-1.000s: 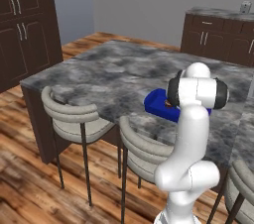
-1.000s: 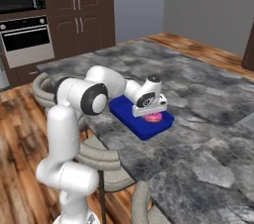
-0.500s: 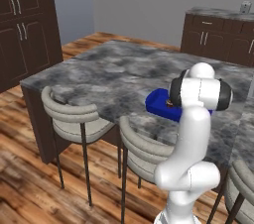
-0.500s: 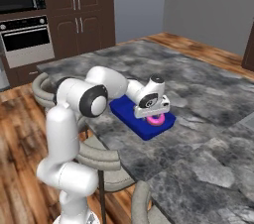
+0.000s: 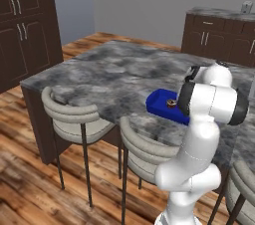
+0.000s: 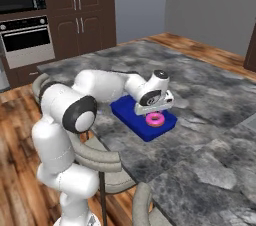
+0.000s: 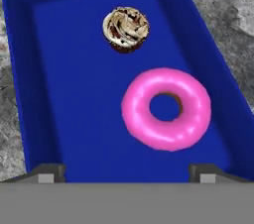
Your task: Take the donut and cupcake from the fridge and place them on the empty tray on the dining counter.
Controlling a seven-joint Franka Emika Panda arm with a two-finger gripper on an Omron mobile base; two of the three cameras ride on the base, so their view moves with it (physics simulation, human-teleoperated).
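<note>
The donut (image 7: 166,108) lies released in the blue tray (image 7: 74,94) beside the cupcake (image 7: 126,28) on the dining counter (image 6: 210,135). The gripper (image 7: 126,171) is spread wide above, holding nothing. Placing seems done; only withdrawal upward appears needed.

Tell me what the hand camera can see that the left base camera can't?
The hand view shows the pink donut lying flat in the blue tray, apart from the cupcake, with the open gripper above. The left base view shows stools, the arm and wooden floor instead. Both show the tray and cupcake on the marble counter.
</note>
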